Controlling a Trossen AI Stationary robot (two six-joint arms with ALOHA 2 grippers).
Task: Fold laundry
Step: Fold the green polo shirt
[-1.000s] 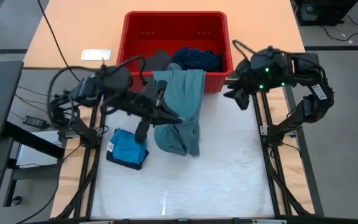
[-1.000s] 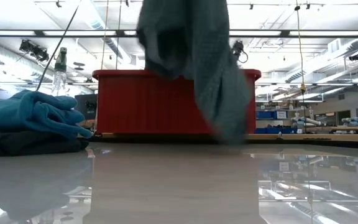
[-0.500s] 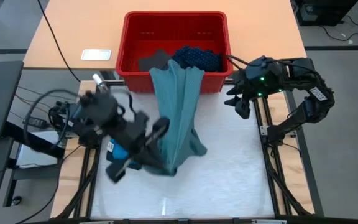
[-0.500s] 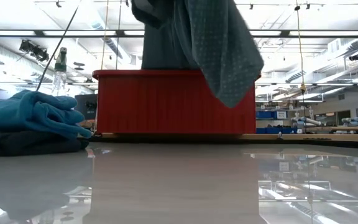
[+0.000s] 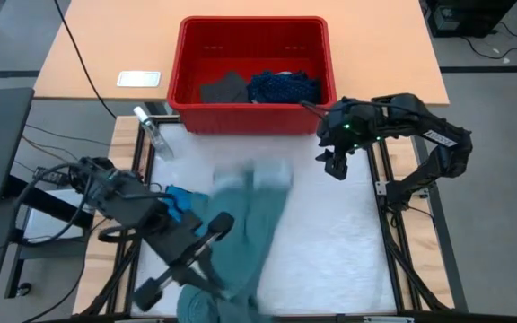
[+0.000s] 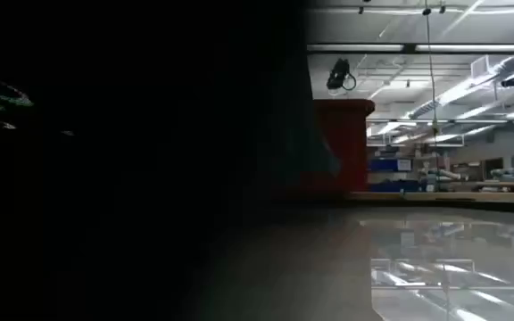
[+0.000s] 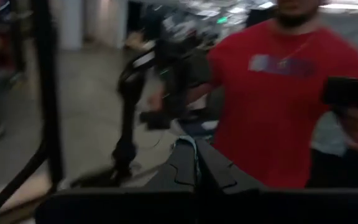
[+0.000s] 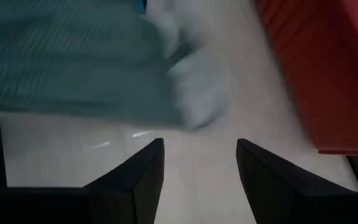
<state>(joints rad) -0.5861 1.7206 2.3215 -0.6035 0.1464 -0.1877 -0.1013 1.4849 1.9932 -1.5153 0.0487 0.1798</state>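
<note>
High view: the left end effector (image 5: 225, 292), clamped on the grey-green shirt (image 5: 240, 238), sits at the desk's (image 5: 330, 260) near edge, cloth trailing toward the red bin (image 5: 251, 67); the right end effector (image 5: 328, 161) hovers open, empty.

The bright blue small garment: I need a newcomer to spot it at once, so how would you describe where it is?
Start at the red plastic bin at the table's far edge, then come to the near left part of the white table. The bright blue small garment lies there, partly hidden by the dark left arm, beside the long grey-green shirt. It alone is vivid blue and compact.
</note>
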